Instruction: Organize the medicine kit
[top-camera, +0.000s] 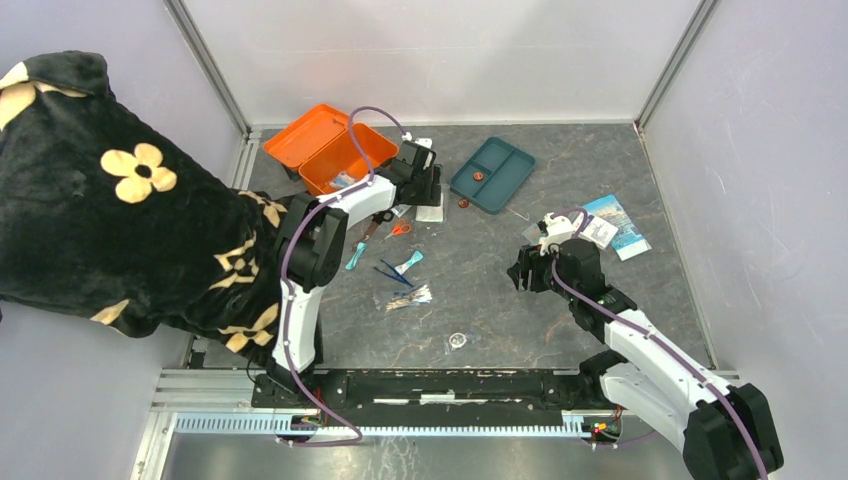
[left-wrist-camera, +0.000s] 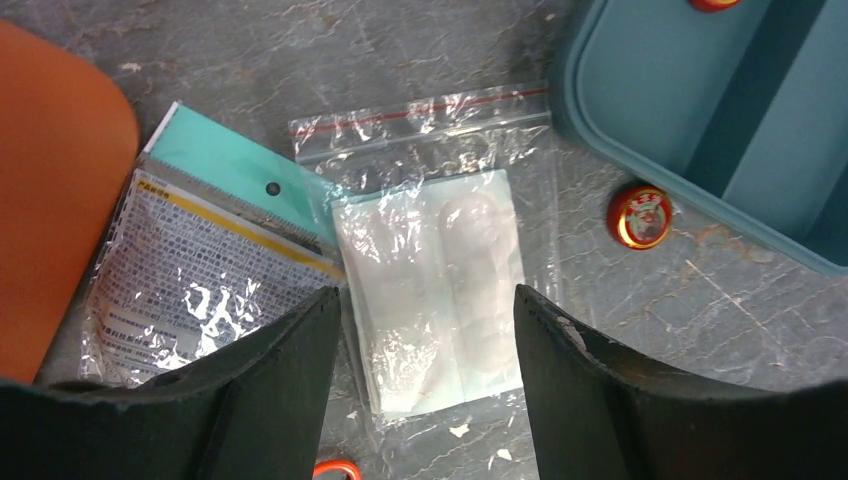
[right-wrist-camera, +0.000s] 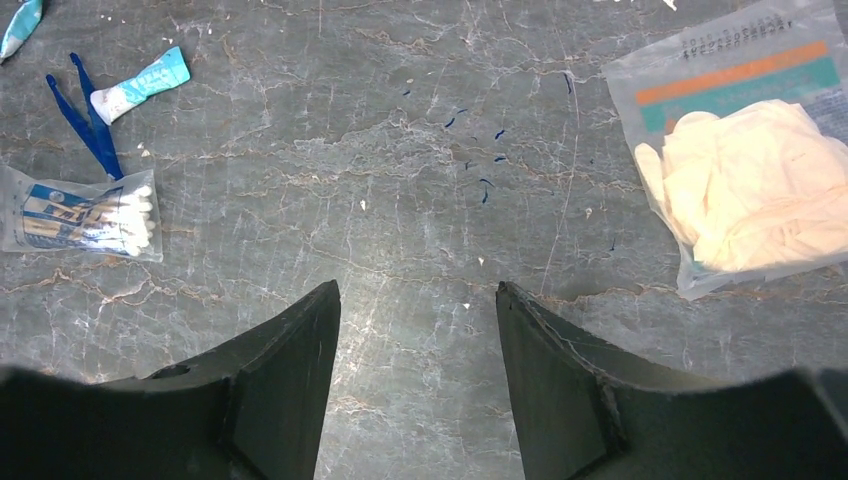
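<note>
Clock read off the overhead view, 12 at the far wall.

Medicine kit (top-camera: 330, 150): 11 o'clock on the table (top-camera: 500, 320), in the far-left corner. Its lid lies open toward 10 o'clock. Something small is inside, too small to identify.

Left gripper (left-wrist-camera: 425, 300): reached out at the kit's 3 o'clock.
- The jaws stand fairly wide and straddle a clear zip bag (left-wrist-camera: 425, 240) with a white pad in it.
- The fingertips are low over the bag. Nothing is clamped, and I cannot tell whether they touch it.
- A foil packet (left-wrist-camera: 190, 280) lies at the bag's 9 o'clock, with the edges overlapping.
- A red tin (left-wrist-camera: 640, 216) sits at the bag's 3 o'clock, just beside the wall of the teal tray (left-wrist-camera: 700, 90).

Right gripper (right-wrist-camera: 415, 290): roughly 3 o'clock from the table centre.
- The jaws are moderately wide with only bare tabletop between them, holding nothing.
- In the wrist view, a glove bag (right-wrist-camera: 760, 180) lies at its 2 o'clock.
- A cotton swab pack (right-wrist-camera: 85, 215), blue tweezers (right-wrist-camera: 85, 125) and a small tube (right-wrist-camera: 140, 85) lie at 10 o'clock, well apart from the fingers.
</note>
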